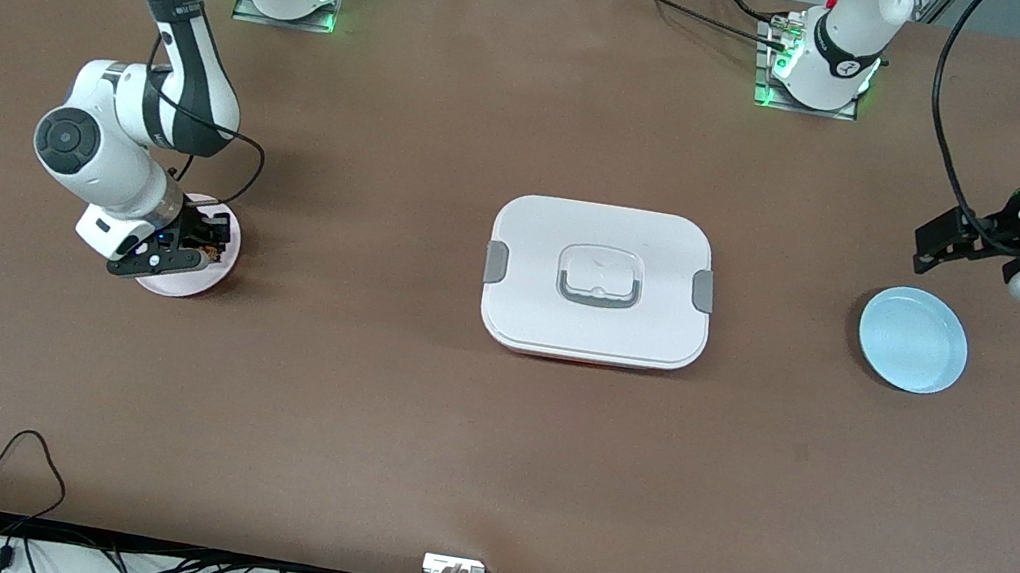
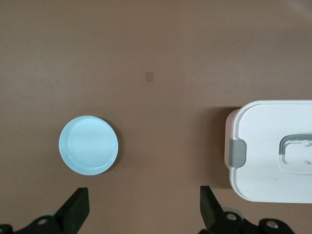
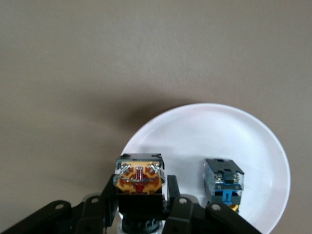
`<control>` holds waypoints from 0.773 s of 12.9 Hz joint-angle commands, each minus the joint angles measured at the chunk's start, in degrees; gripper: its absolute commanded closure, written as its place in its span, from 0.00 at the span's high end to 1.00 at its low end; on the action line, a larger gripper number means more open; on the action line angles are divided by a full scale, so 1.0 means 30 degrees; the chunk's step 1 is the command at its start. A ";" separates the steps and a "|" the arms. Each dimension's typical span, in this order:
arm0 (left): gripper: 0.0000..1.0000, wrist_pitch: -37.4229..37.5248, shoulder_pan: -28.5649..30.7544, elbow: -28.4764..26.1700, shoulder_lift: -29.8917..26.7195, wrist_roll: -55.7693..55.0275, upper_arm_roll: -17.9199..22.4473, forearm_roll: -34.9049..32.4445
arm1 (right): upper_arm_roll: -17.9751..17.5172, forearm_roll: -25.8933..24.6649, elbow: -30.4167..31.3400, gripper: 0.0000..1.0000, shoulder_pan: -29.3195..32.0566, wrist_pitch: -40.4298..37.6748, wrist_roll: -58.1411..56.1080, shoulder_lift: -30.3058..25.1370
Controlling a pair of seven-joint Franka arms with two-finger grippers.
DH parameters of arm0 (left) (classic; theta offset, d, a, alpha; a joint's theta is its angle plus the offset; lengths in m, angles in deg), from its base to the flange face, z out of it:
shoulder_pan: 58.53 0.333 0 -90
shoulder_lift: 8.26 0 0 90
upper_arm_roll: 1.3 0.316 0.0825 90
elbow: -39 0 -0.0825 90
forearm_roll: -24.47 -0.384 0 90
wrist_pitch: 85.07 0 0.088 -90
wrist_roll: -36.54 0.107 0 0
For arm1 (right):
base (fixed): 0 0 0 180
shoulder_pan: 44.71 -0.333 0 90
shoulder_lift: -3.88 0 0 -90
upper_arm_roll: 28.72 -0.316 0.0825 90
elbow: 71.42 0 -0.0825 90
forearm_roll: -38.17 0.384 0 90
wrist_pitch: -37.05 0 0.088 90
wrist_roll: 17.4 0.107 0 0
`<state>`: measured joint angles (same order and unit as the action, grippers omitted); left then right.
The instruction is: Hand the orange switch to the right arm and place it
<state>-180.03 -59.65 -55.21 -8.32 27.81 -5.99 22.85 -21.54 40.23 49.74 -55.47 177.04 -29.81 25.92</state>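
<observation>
My right gripper (image 3: 140,195) is shut on the orange switch (image 3: 139,181), a black block whose orange-tan end faces the camera. It holds the switch over the rim of a white plate (image 3: 219,129). In the front view this gripper (image 1: 176,252) is low over that plate (image 1: 202,284) at the right arm's end of the table. I cannot tell whether the switch touches the plate. My left gripper (image 2: 144,204) is open and empty, up in the air beside a light blue plate (image 2: 88,145). In the front view the left gripper (image 1: 966,244) hangs at the left arm's end of the table.
A second switch with blue details (image 3: 223,187) lies on the white plate beside the held one. A white lidded box (image 1: 600,282) with grey clips stands mid-table and also shows in the left wrist view (image 2: 273,151). The light blue plate (image 1: 913,339) holds nothing.
</observation>
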 commanded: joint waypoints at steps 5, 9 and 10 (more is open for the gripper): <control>1.00 0.0570 -0.0271 -0.0591 -0.0389 -0.0079 -0.0077 0.0100 | -0.0049 -0.0392 0.0658 0.04 0.0686 0.0534 0.0565 0.0444; 1.00 0.0628 -0.0417 -0.0414 -0.0389 -0.0108 -0.0485 -0.0047 | -0.0049 -0.0363 0.0688 0.67 0.0716 0.1209 0.0594 0.0943; 1.00 0.0629 -0.0388 -0.0414 -0.0389 -0.0108 -0.0690 -0.0076 | -0.0049 -0.0363 0.0688 0.94 0.0687 0.1209 0.0565 0.0857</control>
<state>-179.21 -60.57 -57.15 -9.17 27.76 -7.20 22.87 -21.43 40.22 51.15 -53.75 179.68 -29.14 29.03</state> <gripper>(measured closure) 0.000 0.502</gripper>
